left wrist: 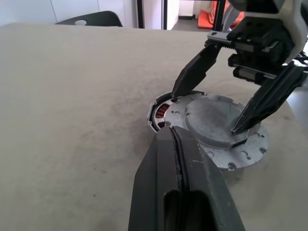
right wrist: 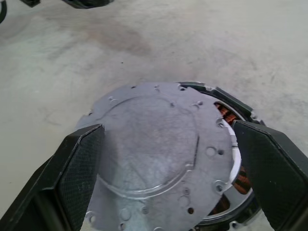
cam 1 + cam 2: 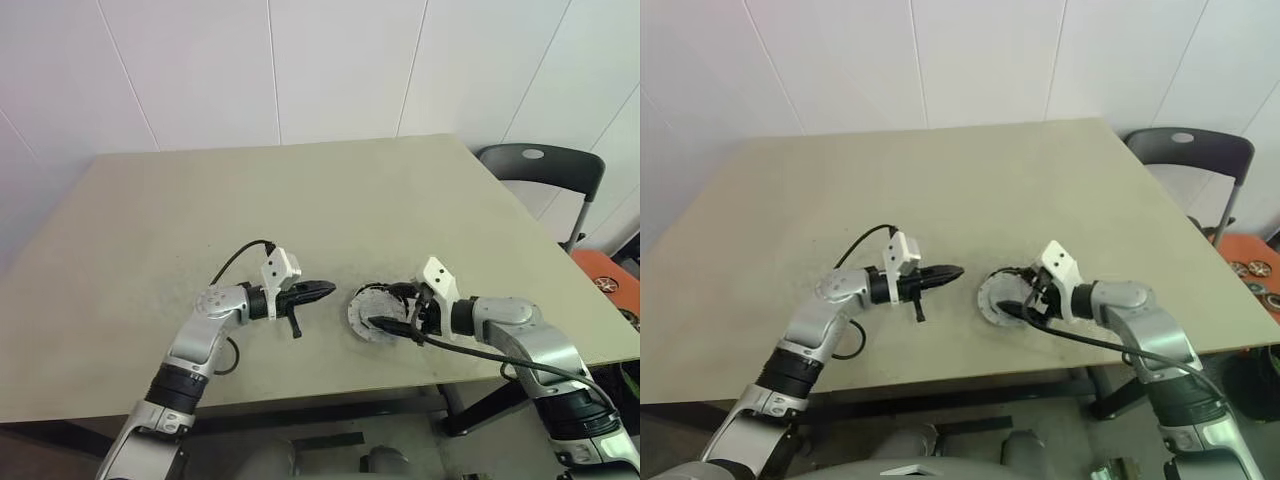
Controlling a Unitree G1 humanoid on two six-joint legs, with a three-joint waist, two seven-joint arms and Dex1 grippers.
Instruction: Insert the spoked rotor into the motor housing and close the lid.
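Lid (image 2: pixel 154 154) sits skewed over motor housing (image 2: pixel 236 144) on tabletop (image 3: pixel 300 200), right tool (image 2: pixel 168 159) wide, straddling it, nearer arm; left tool (image 3: pixel 318 291) shut, empty, just beside.

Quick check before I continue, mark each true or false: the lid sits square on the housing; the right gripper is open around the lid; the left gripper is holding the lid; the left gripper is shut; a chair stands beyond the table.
1. The lid sits square on the motor housing. False: it lies offset, copper windings show at one side.
2. The right gripper is open around the lid. True.
3. The left gripper holds the lid. False: it holds nothing, apart from it.
4. The left gripper is shut. True.
5. A chair stands beyond the table. True.
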